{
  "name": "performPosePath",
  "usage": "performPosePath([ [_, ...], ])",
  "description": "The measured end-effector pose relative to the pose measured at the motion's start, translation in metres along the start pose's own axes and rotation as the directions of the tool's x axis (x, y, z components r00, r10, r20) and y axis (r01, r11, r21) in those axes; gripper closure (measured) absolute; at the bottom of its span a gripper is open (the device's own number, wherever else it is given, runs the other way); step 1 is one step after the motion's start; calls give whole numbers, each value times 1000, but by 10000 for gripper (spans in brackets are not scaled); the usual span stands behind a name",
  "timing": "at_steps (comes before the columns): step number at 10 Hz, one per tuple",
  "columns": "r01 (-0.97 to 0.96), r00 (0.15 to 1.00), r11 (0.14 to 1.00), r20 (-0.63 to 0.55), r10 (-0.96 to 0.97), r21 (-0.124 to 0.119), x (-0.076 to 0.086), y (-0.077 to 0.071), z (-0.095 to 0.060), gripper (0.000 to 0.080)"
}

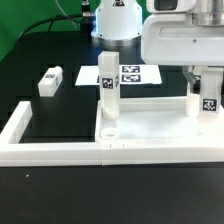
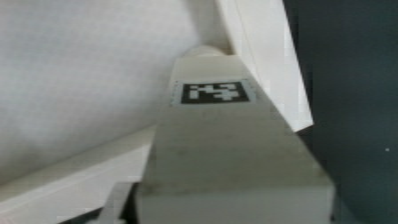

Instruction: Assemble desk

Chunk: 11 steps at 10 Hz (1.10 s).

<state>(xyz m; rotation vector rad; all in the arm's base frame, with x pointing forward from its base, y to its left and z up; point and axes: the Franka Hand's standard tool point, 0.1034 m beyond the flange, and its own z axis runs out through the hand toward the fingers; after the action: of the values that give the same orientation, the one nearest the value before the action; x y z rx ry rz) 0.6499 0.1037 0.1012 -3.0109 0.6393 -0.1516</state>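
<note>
The tool [image 1: 205, 92] straddles a second leg [image 1: 208, 101] at three o'clock and most likely grips it, while the upright leg [image 1: 108, 92] stands socketed and the loose leg [image 1: 48, 80] waits at nine.

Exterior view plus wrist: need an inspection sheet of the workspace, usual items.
surface: black table, white border wall along its front and sides.
job's things: desk top flat inside the wall; upright leg standing at its corner socket; lying leg loose on the table; third leg upright at the exterior view's right.
clutter: nothing seen; only the marker board behind the desk top.
jaws: on either side of the third leg; they are most likely clamped on it.
cables: what seems to be one dark cable at the back.
surroundings: green backdrop, arm base.
</note>
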Motion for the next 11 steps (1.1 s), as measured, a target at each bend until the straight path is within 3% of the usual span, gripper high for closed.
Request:
performPosePath([
  [2, -238, 971, 971, -6, 238, -13, 0, 2, 1, 513],
  [3, -412, 911, 911, -6, 412, -23, -2, 3, 0, 513],
  [5, -752, 659, 658, 2, 752, -21, -5, 5, 1, 513],
  [7, -943, 332, 333, 16, 943, -17, -8, 7, 0, 509],
  [8, -958, 285, 285, 20, 958, -21, -8, 7, 1, 509],
  [9, -958, 287, 287, 20, 958, -20, -8, 7, 1, 499],
  [10, -934, 356, 356, 18, 934, -23, -8, 7, 1, 499],
  [11, -837, 546, 546, 23, 838, -31, -10, 7, 1, 303],
])
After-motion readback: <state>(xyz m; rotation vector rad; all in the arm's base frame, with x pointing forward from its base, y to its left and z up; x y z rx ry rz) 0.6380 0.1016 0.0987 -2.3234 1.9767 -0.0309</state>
